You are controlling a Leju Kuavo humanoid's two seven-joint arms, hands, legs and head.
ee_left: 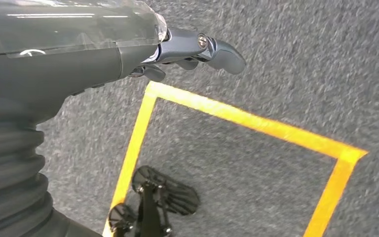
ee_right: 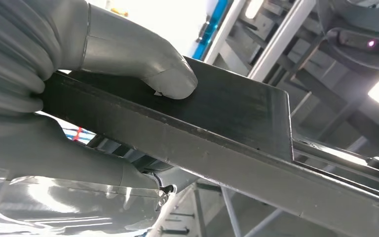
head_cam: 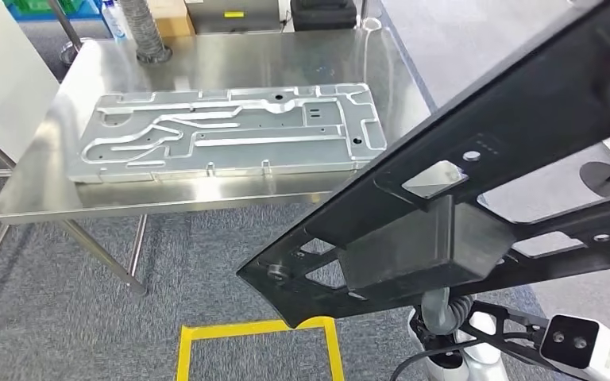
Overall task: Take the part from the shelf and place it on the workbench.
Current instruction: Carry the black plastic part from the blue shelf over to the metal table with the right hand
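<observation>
Left robot hand: the left robot hand (ee_left: 197, 49) hangs over the grey carpet floor (ee_left: 286, 64), above a yellow tape square (ee_left: 256, 123). It holds nothing; from the left wrist view I cannot tell if its fingers are apart or curled in.

Surface: the shiny steel surface (head_cam: 206, 55) stands ahead, on the left in the head view. A flat silver machined metal plate with grooves (head_cam: 230, 131) already lies on it. It is apart from the carried part.

Task's part: the long black flat metal frame part with cut-outs and a box-shaped block (head_cam: 445, 214) is up in the air, tilted, crossing the right side of the head view. It does not touch the surface.

Right robot hand: the right robot hand (ee_right: 54, 74) grips the black frame part (ee_right: 227, 128), its thick grey thumb (ee_right: 148, 54) pressed on one flat face.

Progress: I judge the taking step is done, since the part is in the hand and off the shelf. What is left is to bring it over the surface, lower it and let go.

Containers: I see no container that holds something. At the far left corner there is something green (head_cam: 48, 6), too small to tell.
</observation>
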